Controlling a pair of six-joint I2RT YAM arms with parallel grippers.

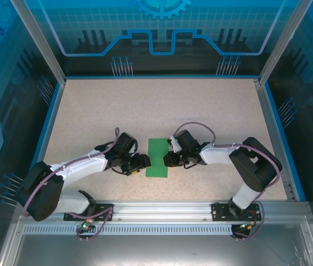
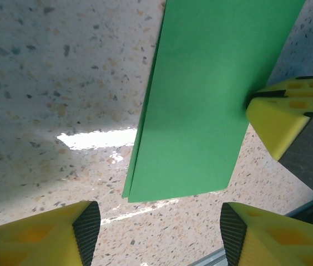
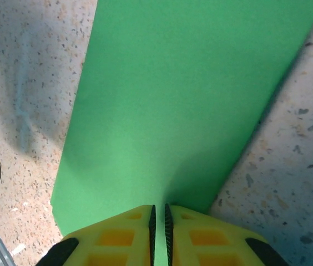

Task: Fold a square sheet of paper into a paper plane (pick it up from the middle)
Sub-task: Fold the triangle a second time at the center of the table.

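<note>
Right gripper (image 3: pixel 158 213): your yellow fingers are pressed almost together, low over the right edge of the bright green sheet of thin paper (image 3: pixel 190 100).
Left gripper (image 2: pixel 159 224): your fingers stand spread with nothing between them, just left of the sheet.
Sheet: folded double into a long strip, it lies on the speckled beige tabletop (image 1: pixel 90 111) between your two grippers.

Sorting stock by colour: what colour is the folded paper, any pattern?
The paper is plain bright green, unmarked; the right wrist view shows it best.
</note>
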